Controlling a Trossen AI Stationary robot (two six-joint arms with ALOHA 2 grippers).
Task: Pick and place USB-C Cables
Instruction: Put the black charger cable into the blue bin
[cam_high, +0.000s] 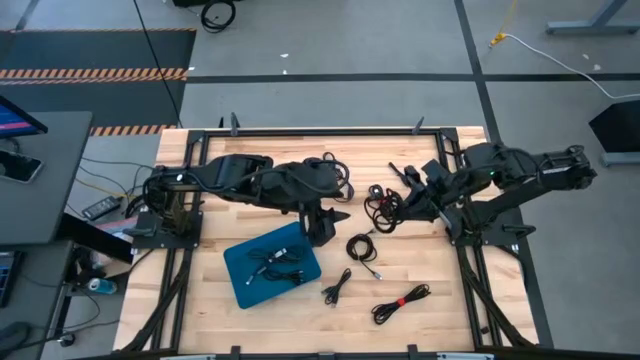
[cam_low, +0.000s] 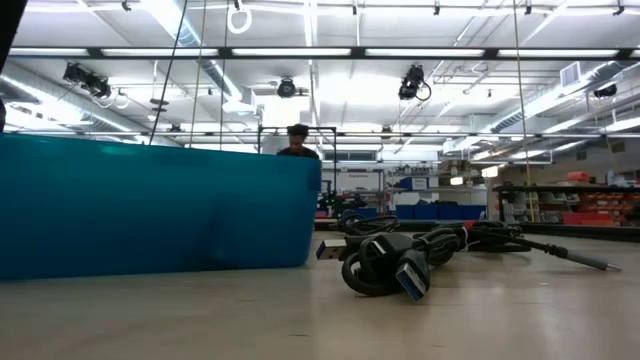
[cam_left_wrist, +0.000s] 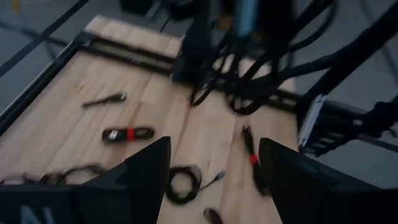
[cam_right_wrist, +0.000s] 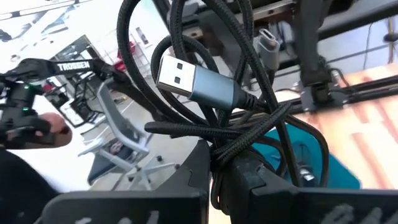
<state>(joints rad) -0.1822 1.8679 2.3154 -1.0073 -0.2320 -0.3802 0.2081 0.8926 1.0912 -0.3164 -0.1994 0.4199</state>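
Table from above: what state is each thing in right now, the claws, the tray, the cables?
Left gripper: open, empty, at the blue tray's far right corner.
Right gripper: shut on a braided cable, lifted off the table.
Blue tray: flat on the table, holding a few cables.
Coiled cable: loose on the wood.
Red-tied cable: bundled, lying near the front edge.
Small cable: lying beside the tray.

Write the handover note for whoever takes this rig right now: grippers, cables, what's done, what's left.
Left gripper: open, empty, at the blue tray's far right corner.
Right gripper: shut on a cable bundle, lifted over the table's right centre.
Done: at least two cables lie in the tray.
Left: at least five cables on the wood, among them a coil, a small one beside the tray, and a red-tied one at the near edge, plus the held bundle.
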